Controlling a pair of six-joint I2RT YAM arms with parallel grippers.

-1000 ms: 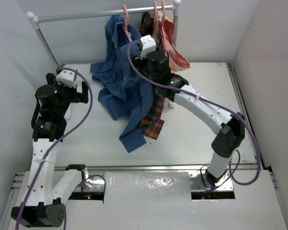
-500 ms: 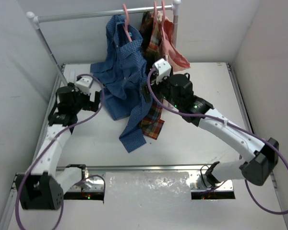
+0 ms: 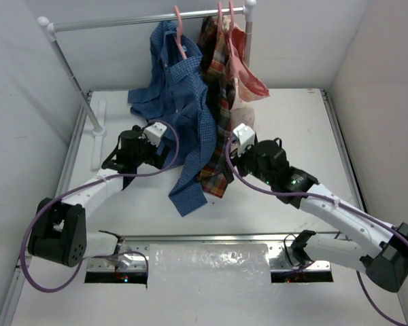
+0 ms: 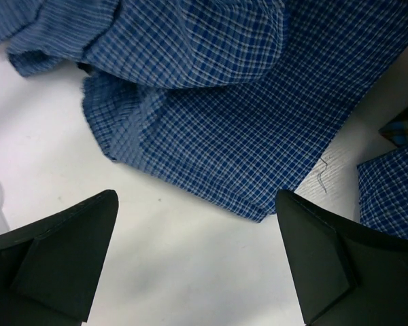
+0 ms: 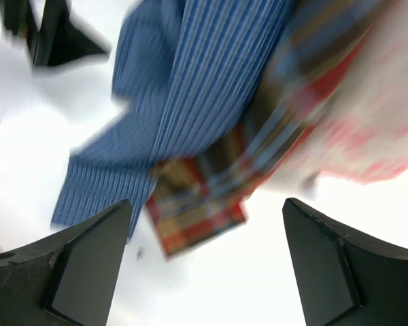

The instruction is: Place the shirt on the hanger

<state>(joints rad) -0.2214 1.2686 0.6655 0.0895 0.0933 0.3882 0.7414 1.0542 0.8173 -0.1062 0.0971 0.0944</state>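
Note:
The blue gingham shirt (image 3: 180, 102) hangs from the pink hanger (image 3: 179, 27) on the rail, and its lower part lies crumpled on the table. My left gripper (image 3: 164, 153) is open and empty, low over the table just left of the shirt's hem. In the left wrist view the gripper (image 4: 197, 261) has the shirt (image 4: 245, 122) lying ahead of its spread fingers. My right gripper (image 3: 224, 161) is open and empty, beside the hanging garments. The right wrist view is blurred and shows the gripper (image 5: 207, 268) below the shirt's tail (image 5: 170, 102).
A red-green-yellow plaid shirt (image 3: 221, 95) and a pale peach garment (image 3: 248, 75) hang on their own pink hangers right of the blue shirt. The plaid hem (image 5: 200, 197) touches the table. The rail (image 3: 122, 22) rests on a slanted post (image 3: 78, 85). Walls stand on both sides.
My right gripper left the shirt's collar area and dropped down toward the table front. My left arm swung right and down to the shirt's hem. The shirt now hangs freely.

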